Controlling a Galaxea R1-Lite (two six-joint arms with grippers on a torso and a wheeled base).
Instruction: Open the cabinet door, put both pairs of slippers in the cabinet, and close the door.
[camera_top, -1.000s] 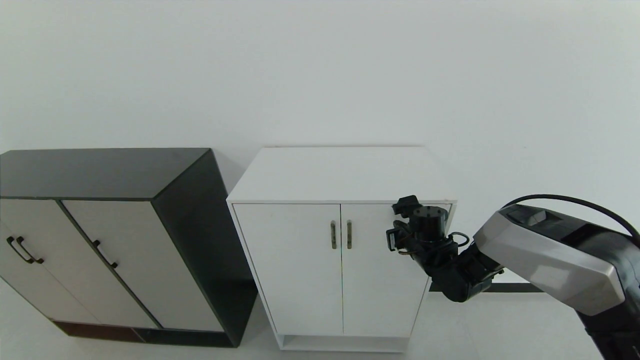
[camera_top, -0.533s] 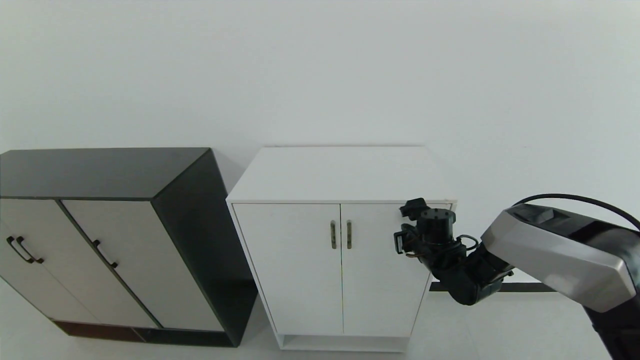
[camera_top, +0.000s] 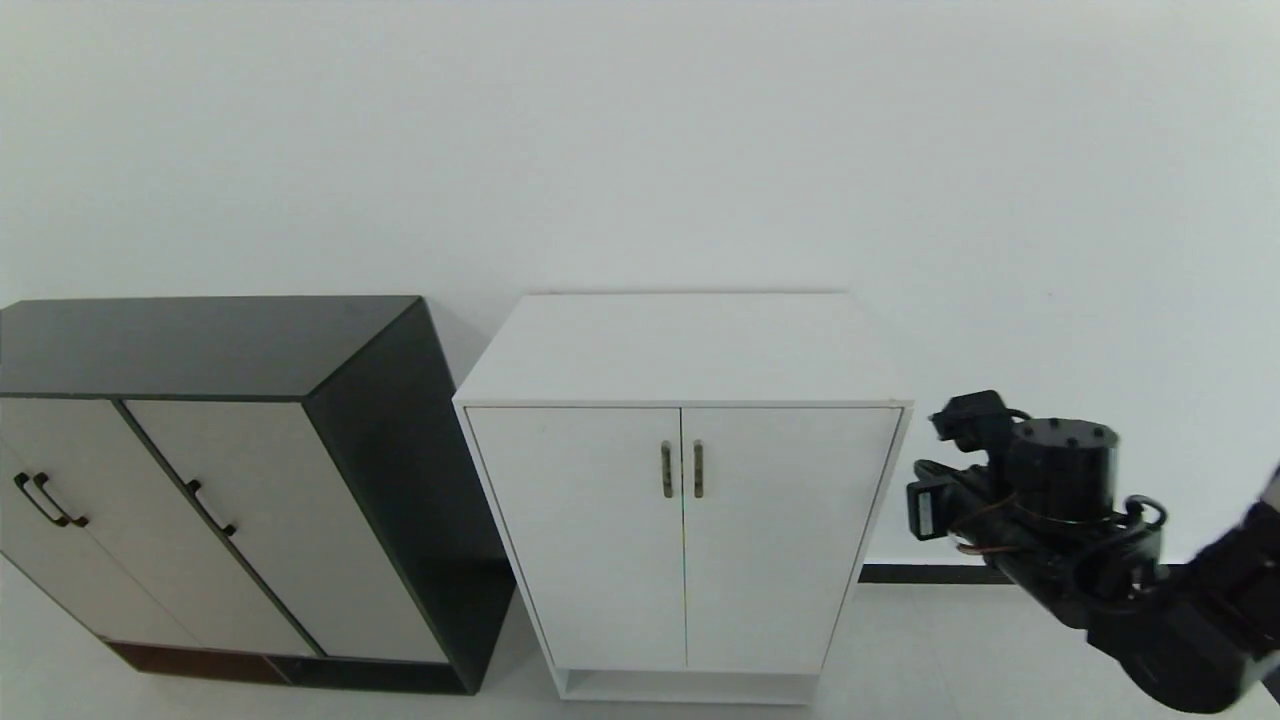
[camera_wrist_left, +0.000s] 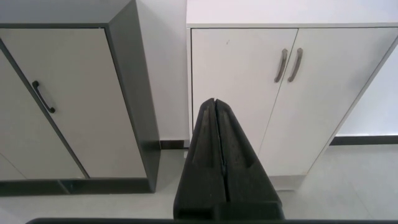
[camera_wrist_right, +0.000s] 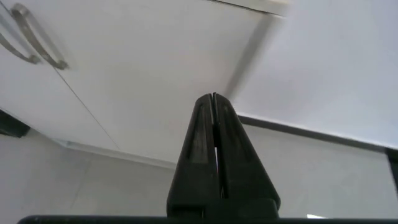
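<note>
Left tool (camera_wrist_left: 215, 107) has its two black fingers pressed flat together with nothing between them, and it faces the fronts of both cabinets from well back. Farthest left stands a dark cabinet (camera_top: 370, 420) with a black top and side, three pale doors (camera_top: 230, 540) and black bar handles (camera_top: 210, 508). These doors are shut. Just beside it, with a narrow gap between, is the white cabinet (camera_top: 680, 350), set on the floor (camera_top: 930, 650) against the plain wall (camera_top: 640, 150). Its left door (camera_top: 580, 530) and right door (camera_top: 780, 530) are both closed and meet at the middle. A pair of slim upright metal handles (camera_top: 667, 470) sits side by side at that seam, near the top. An open recess runs along the bottom under the doors. A black baseboard (camera_top: 920, 574) runs along the wall to the right of this cabinet. The right arm (camera_top: 1060, 520) hangs further right, clear of the cabinet's side with a visible gap. Right tool (camera_wrist_right: 213, 99) is also closed and empty, and it points toward the outer edge of the right door.
</note>
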